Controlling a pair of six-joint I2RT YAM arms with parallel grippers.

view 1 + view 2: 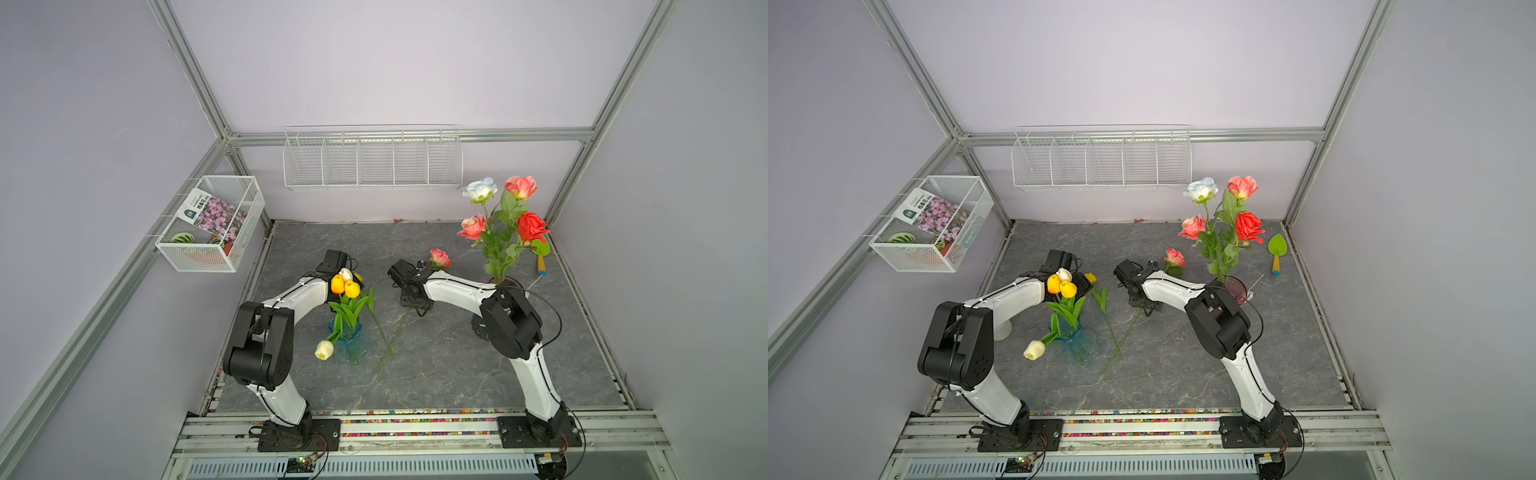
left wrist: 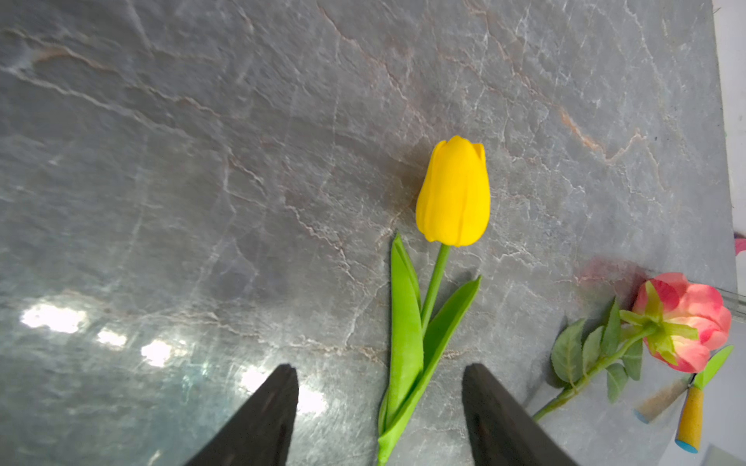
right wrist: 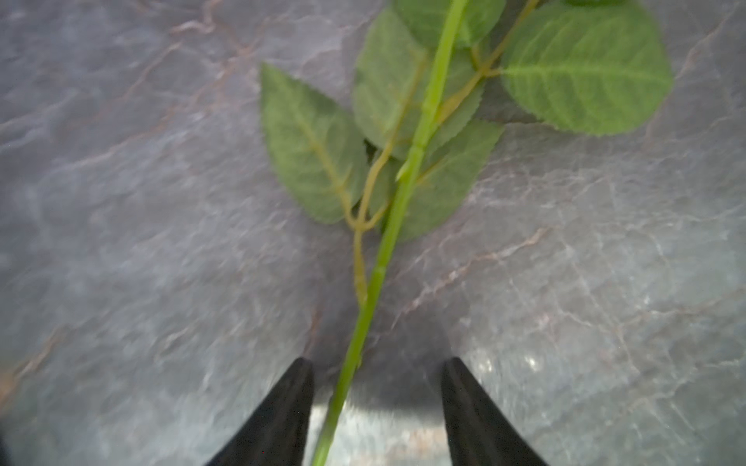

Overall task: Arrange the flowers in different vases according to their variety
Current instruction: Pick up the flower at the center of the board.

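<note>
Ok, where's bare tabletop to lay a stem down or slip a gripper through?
Bare grey marble-look tabletop runs along the front metal rail and at the back under the white wire rack. Crowded: the centre, where the loose yellow tulip and coral-pink rose cross stems beside the teal-blue glass vase.

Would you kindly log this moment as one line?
left gripper: open over yellow tulip | right gripper: open astride rose stem
</note>
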